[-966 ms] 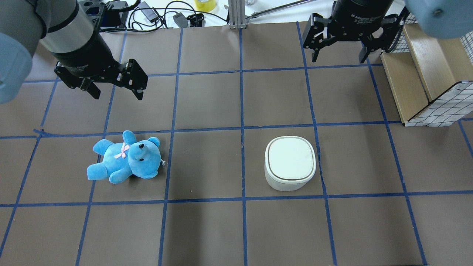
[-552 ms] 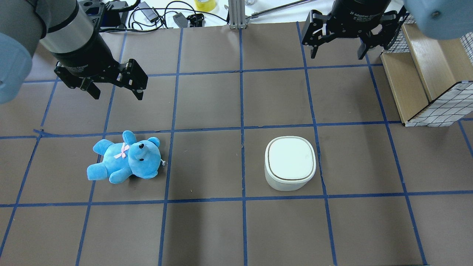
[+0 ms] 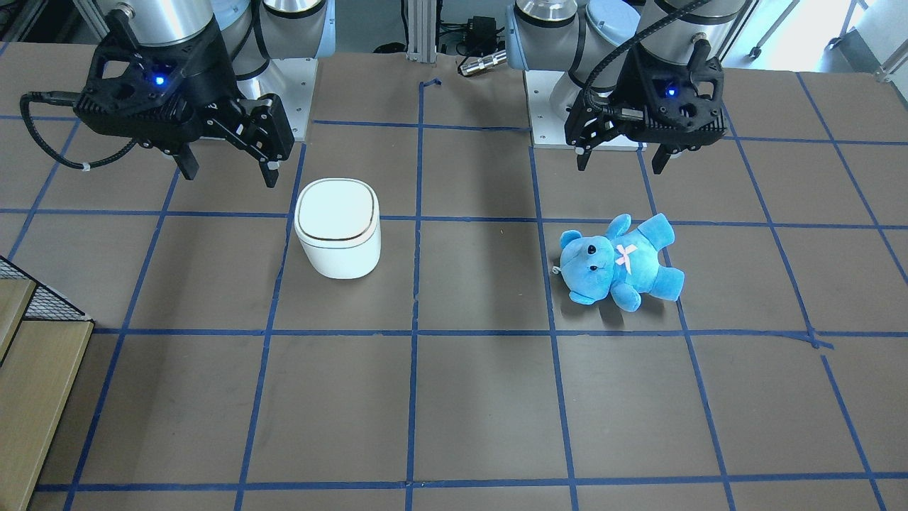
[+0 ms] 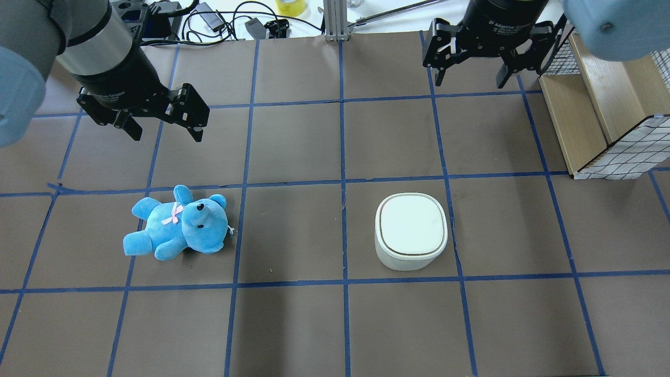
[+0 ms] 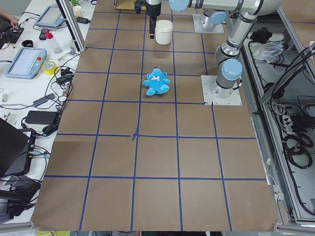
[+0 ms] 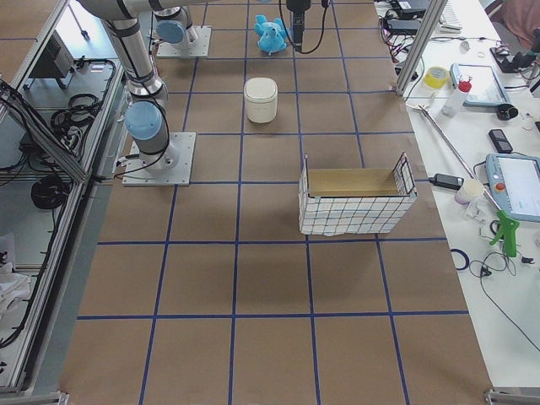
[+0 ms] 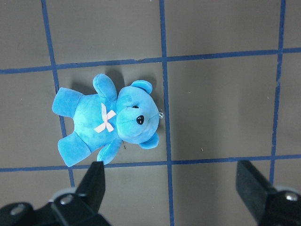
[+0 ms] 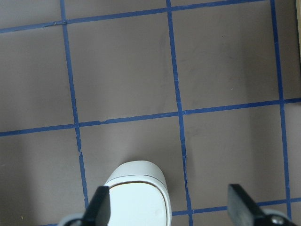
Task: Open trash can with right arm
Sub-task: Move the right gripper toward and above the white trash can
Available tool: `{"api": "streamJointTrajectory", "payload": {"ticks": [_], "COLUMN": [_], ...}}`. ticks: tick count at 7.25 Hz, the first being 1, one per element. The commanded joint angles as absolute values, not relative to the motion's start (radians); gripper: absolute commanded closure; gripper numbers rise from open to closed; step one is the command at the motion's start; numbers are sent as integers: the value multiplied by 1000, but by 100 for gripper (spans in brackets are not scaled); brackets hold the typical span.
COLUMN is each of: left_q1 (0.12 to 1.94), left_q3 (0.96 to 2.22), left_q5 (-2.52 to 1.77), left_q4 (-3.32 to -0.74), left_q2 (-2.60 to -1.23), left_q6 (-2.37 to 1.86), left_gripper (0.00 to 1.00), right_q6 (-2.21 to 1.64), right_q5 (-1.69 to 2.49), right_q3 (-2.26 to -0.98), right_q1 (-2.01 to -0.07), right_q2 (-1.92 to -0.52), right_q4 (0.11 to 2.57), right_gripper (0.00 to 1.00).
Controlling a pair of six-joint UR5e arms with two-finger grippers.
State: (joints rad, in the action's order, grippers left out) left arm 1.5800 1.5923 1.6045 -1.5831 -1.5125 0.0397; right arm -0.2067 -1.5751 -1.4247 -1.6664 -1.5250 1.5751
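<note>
Neighbouring trash can (image 4: pixel 411 230): bear (image 4: pixel 178 228), crate (image 4: pixel 576 120) (apart)

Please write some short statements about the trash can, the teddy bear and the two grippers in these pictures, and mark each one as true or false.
1. The trash can is closed. True.
2. The right gripper is holding the trash can. False: its jaws are open and empty, and it hangs apart from the can, on the far side from the robot.
3. The teddy bear lies apart from the trash can. True.
4. The left gripper is shut on the teddy bear. False: its jaws are open and hold nothing, and the bear lies free.
5. A wire-mesh box stands on the robot's right side. True.
</note>
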Motion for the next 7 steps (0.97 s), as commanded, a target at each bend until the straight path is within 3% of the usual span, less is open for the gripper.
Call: {"api": "streamJointTrajectory", "payload": {"ticks": [1,3,7], "left_q1": [1580,1580,1580], "left_q3": [1592,1592,1592], "left_q5": [1605,1605,1605], "left_q4": [-1583,-1583,-1583], "left_q2": [-1513,-1513,-1513], "left_q6": [38,38,40], "left_gripper": [0,0,0], "right_q6": [-250,-364,-373], "right_q5": [-1569,-1586,-1668], "right_q3": [-1430,-1513,-1799], "right_q1": [-1692,-1799,-1805], "right_q2": [-1520,-1503,-1497], "right_q4": [1574,1581,1687], "right_gripper": [100,100,100]}}
